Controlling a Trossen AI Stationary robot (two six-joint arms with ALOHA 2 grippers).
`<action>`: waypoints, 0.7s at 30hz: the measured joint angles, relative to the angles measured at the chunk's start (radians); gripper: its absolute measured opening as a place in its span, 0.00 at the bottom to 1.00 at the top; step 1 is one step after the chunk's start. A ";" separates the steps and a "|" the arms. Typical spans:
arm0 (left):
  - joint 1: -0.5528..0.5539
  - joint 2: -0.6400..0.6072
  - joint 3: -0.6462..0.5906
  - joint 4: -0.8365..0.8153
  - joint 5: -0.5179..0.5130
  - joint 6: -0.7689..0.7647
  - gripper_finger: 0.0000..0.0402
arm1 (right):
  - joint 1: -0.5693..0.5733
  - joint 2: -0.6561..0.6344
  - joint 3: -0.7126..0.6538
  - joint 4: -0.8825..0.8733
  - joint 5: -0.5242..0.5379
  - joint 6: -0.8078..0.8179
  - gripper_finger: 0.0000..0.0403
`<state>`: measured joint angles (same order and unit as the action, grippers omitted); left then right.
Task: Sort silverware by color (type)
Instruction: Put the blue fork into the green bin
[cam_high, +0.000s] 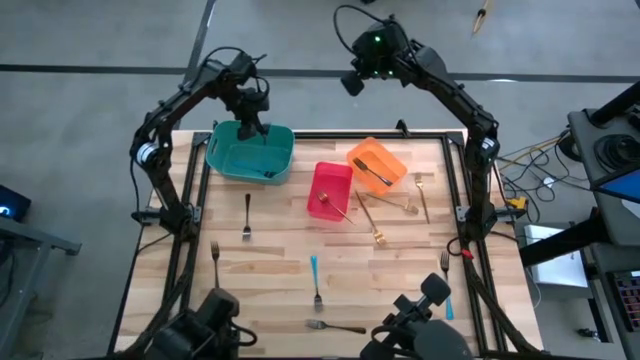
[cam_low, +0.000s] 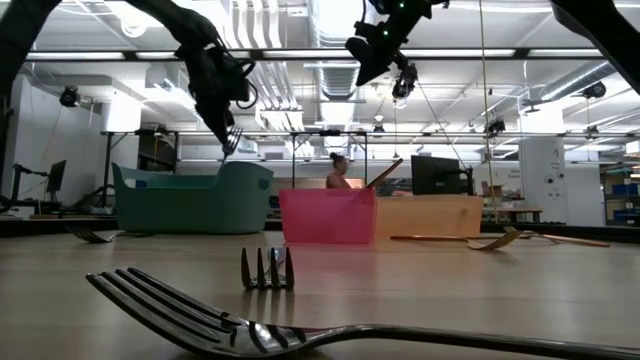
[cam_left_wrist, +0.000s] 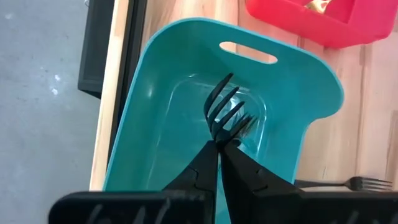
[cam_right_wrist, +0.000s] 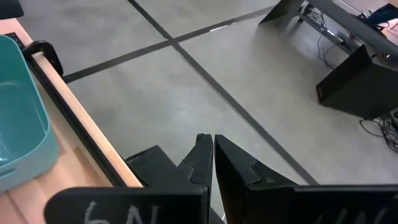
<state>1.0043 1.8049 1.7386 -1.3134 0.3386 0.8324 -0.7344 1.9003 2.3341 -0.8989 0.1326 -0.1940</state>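
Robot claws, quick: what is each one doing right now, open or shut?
Left gripper: shut on a dark fork, above the teal bin.
Right gripper: shut, holding nothing, out past the table's edge.

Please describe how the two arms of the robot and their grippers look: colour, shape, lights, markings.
Both arms are black, built from slim jointed segments. The left gripper and right gripper each have two dark, tapered fingers ending in narrow tips. White handwritten marks show on the right wrist's body. A green light glows on the right arm.
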 joint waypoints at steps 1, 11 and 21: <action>0.000 0.003 0.000 0.006 0.000 -0.004 0.00 | -0.003 0.000 0.000 0.001 0.000 -0.001 0.02; -0.001 0.047 0.000 0.008 0.000 -0.039 0.00 | -0.015 0.000 0.000 0.000 0.000 0.011 0.02; -0.003 0.095 0.000 0.013 -0.011 -0.052 0.00 | -0.022 0.000 0.000 0.000 0.000 -0.003 0.02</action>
<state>1.0016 1.8996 1.7386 -1.2999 0.3275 0.7803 -0.7563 1.9007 2.3341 -0.8989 0.1326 -0.1975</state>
